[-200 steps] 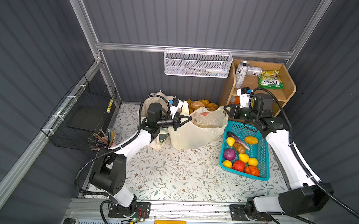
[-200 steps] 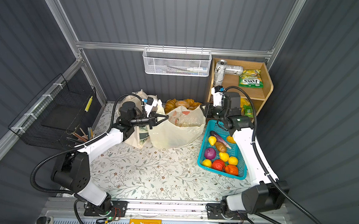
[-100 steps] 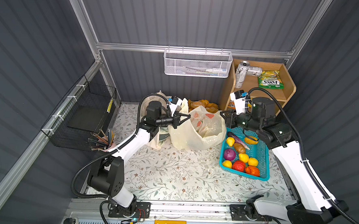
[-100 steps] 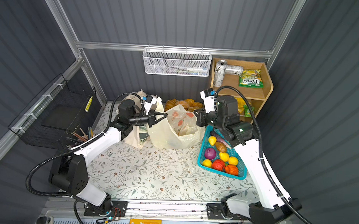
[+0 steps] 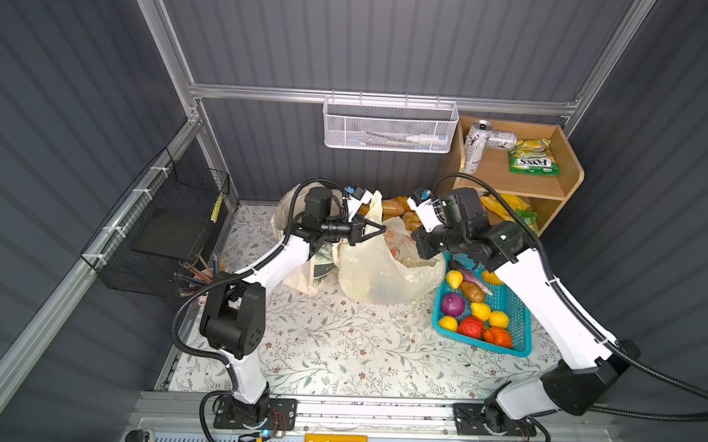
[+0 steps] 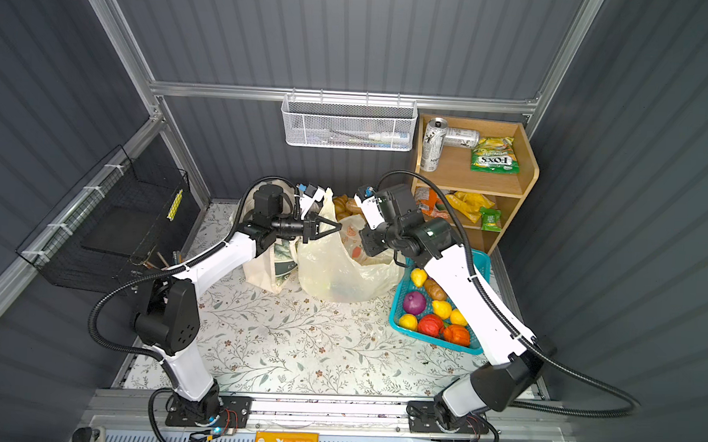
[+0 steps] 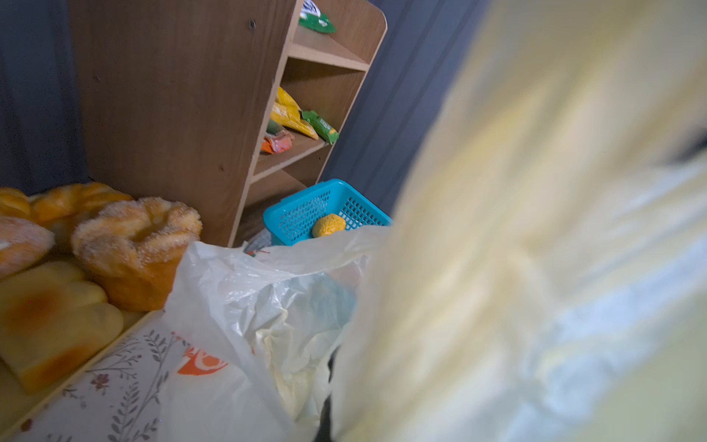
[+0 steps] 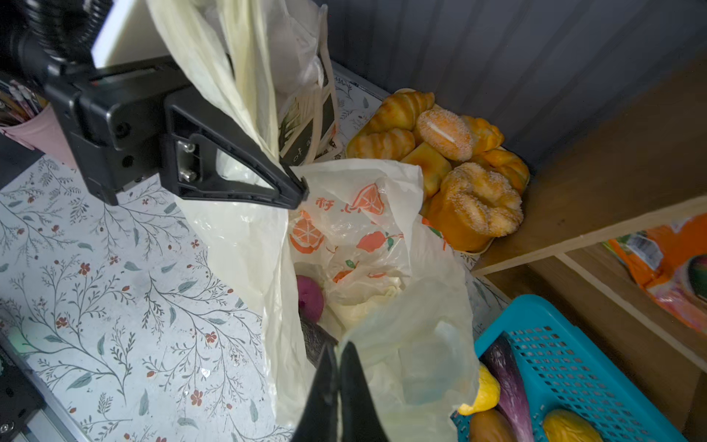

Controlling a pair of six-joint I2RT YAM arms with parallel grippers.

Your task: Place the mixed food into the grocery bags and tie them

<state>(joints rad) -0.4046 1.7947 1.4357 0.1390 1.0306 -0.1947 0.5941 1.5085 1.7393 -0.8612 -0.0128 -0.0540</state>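
In both top views the plastic bag (image 5: 383, 273) sat toward the back of the floral table (image 5: 337, 346). The canvas tote (image 5: 310, 271) was pressed right up against its left side, and the turquoise basket (image 5: 522, 347) sat just to its right. The left gripper (image 5: 380, 231) was pinched fully closed on one of the bag's handles, holding it up over the bag mouth. The right gripper (image 6: 368, 244) was down at the bag's right rim, mostly tucked under its own wrist, so I couldn't judge the jaws from up there. The basket had a purple onion (image 5: 452, 305) plus yellow and red produce in it.

The left wrist view was mostly blurry cream plastic right against the lens. The fingers were basically hidden, so it was no help on the grip. Past the blur I could see the bag's crinkled open mouth, some bread (image 7: 134, 237), the wooden shelf (image 7: 172, 114) and a corner of the basket.

The right wrist view was the useful one. The right gripper's fingers (image 8: 359, 398) were squeezed tight together with the bag's rim caught at the tips. Across from it, the left gripper was closed to a point with the handle clamped and draped over it. Low inside the bag were a purple round item (image 8: 310, 298) and a dark eggplant (image 8: 317, 338). The tote stood behind the bag.
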